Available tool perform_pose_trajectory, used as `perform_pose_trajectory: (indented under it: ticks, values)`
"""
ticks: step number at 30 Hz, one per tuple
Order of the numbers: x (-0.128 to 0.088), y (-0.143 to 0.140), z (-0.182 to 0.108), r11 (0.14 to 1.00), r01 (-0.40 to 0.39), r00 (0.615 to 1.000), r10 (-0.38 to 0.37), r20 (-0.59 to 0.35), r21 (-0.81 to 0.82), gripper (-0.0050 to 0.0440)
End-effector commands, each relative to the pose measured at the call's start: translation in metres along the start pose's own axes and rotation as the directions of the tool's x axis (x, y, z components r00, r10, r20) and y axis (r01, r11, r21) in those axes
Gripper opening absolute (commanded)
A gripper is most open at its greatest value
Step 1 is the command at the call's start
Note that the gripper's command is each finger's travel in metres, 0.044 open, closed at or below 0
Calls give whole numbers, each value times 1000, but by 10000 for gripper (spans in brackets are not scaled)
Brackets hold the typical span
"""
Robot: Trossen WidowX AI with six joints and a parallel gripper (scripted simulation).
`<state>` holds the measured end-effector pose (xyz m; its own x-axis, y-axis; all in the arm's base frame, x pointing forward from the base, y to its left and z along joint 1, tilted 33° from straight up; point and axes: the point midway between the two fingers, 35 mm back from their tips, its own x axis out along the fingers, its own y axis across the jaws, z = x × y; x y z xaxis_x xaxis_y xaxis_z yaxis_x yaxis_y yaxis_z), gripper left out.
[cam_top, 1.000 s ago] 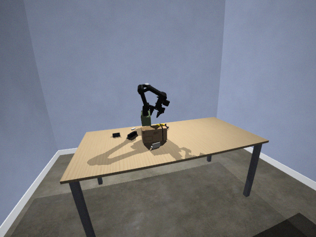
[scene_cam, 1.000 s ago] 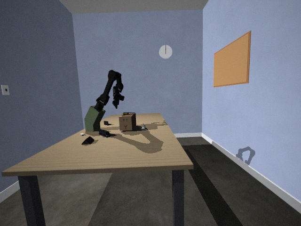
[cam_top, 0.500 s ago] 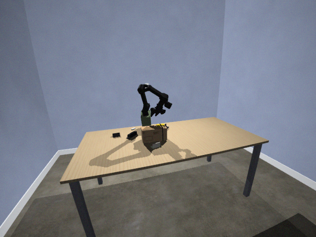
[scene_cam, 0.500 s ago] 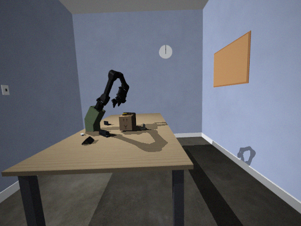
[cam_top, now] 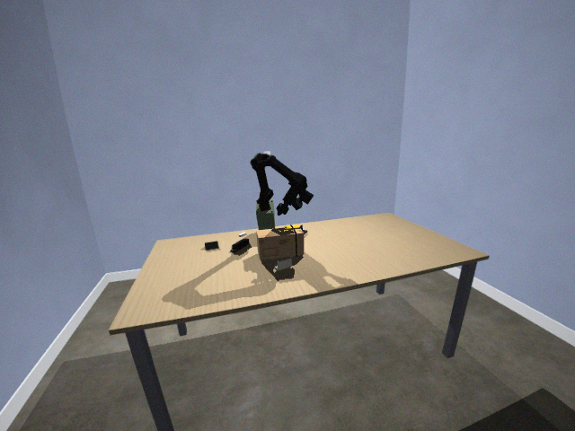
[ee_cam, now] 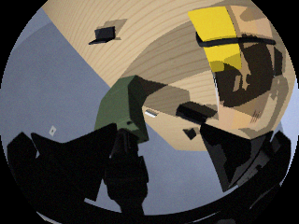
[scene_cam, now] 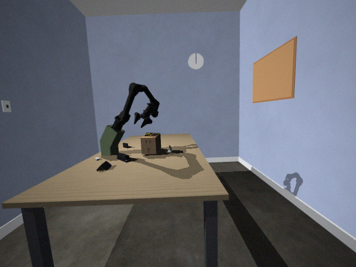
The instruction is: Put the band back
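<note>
Hanging wide apart and empty, the gripper (cam_top: pixel 292 204) is seen above the carton (cam_top: pixel 279 245) at frame centre. A dark band (ee_cam: pixel 234 40) is seen across the yellow corner guard (ee_cam: pixel 215 34) at the wrist view's upper right.

The carton (cam_top: pixel 280 244) sits on the desk (cam_top: pixel 394 255), just in front of the arm's base (cam_top: pixel 264 216). The corner guard (cam_top: pixel 288 228) lies on its top, with the band (cam_top: pixel 295 243) around it. The pincer (cam_top: pixel 291 204) hangs wide apart above, touching nothing.
</note>
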<state>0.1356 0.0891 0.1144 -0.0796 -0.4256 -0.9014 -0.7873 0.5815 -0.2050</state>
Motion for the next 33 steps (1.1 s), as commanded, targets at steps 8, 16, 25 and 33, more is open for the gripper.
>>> perform_pose_trajectory:
  ticks: [8, 16, 25, 33]
  values:
    - [-15, -10, 12, 917, -245, 958, 279, 65, -315, 440]
    - [-30, -24, 22, 802, -281, 889, 425, 173, -527, 440]
    - [-47, -46, 29, 686, -178, 790, 528, 314, -706, 440]
    - [-63, -73, 33, 600, 35, 676, 575, 461, -799, 440]
